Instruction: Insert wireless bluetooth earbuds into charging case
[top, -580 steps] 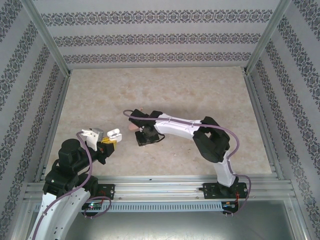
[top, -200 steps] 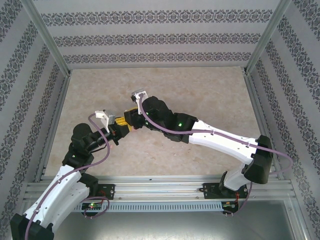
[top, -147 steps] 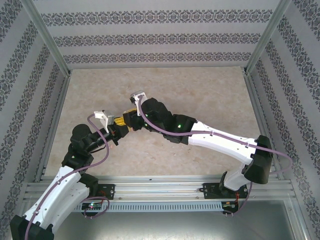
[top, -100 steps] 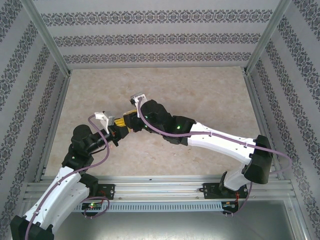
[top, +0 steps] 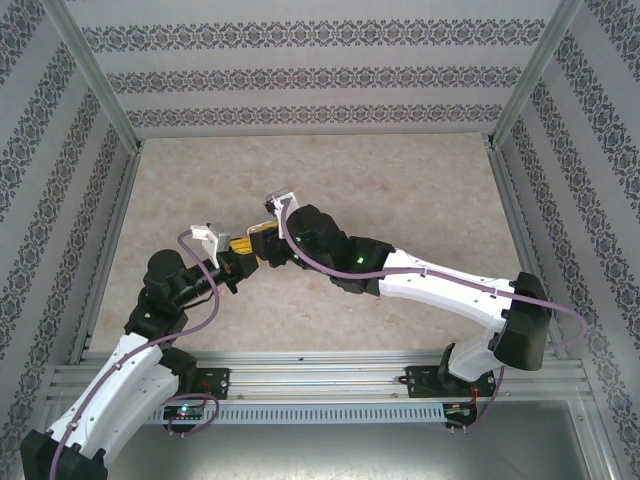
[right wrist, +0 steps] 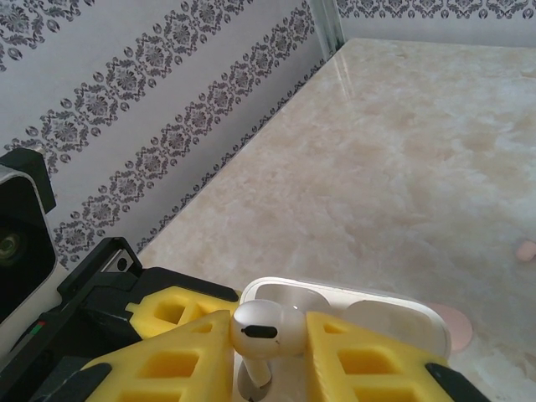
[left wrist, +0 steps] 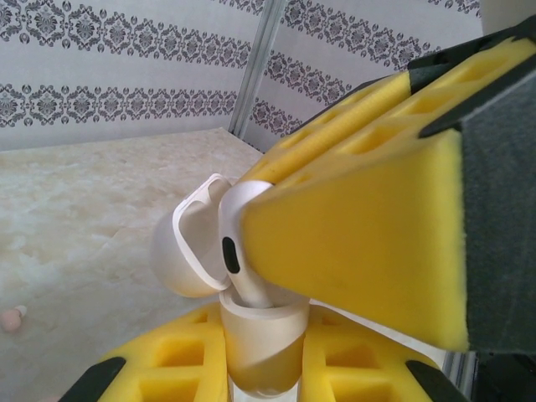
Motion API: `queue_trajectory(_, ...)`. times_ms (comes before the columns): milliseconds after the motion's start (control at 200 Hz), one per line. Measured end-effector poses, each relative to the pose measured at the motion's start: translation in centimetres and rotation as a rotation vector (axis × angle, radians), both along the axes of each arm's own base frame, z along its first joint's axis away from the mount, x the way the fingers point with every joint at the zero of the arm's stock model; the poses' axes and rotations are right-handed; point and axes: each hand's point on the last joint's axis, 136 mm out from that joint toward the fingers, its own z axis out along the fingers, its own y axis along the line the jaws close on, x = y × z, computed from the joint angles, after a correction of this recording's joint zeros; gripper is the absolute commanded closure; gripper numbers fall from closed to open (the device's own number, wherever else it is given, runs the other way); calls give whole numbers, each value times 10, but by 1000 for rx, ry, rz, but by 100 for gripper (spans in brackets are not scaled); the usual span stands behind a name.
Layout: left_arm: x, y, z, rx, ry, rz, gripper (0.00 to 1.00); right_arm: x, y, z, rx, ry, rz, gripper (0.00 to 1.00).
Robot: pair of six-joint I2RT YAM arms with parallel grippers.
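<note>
One white earbud (right wrist: 261, 331) pinched in right jaws, stem at mouth of open case (left wrist: 260, 347) clamped in left jaws; line stem straight, press gently.

ROBOTICS TEST CELL: Two white-and-black robot arms, the left arm (top: 150, 310) and the right arm (top: 440, 285), stand bolted side by side to an aluminium rail (top: 320, 372) at the near edge of a marble-patterned desk (top: 400, 190). Bare aluminium posts (top: 95, 75) frame the enclosure. Its flat panel walls are dressed in damask-striped wallpaper (top: 320, 75), a home-style finish on what is plainly a laboratory rig. A slotted cable duct (top: 330, 412) runs below the rail, and a green status light (top: 357, 264) glows on the right arm.
</note>
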Motion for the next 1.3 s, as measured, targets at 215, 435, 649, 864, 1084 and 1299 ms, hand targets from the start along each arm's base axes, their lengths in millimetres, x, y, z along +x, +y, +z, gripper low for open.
queue_trajectory(215,0,0,0,0,0,3,100,0,0,0,5,-4,0,73)
queue_trajectory(435,1,1,0,0,1,6,100,0,0,-1,27,-1,-4,72)
queue_trajectory(649,2,1,-4,1,6,11,100,0,0,-3,62,22,-19,71)
queue_trajectory(864,3,2,-3,0,5,18,100,1,2,-2,86,30,-26,68)
queue_trajectory(1084,3,2,-3,1,4,21,100,1,1,-2,88,31,-26,68)
queue_trajectory(1299,3,2,-3,1,4,21,100,0,0,-2,90,29,-26,67)
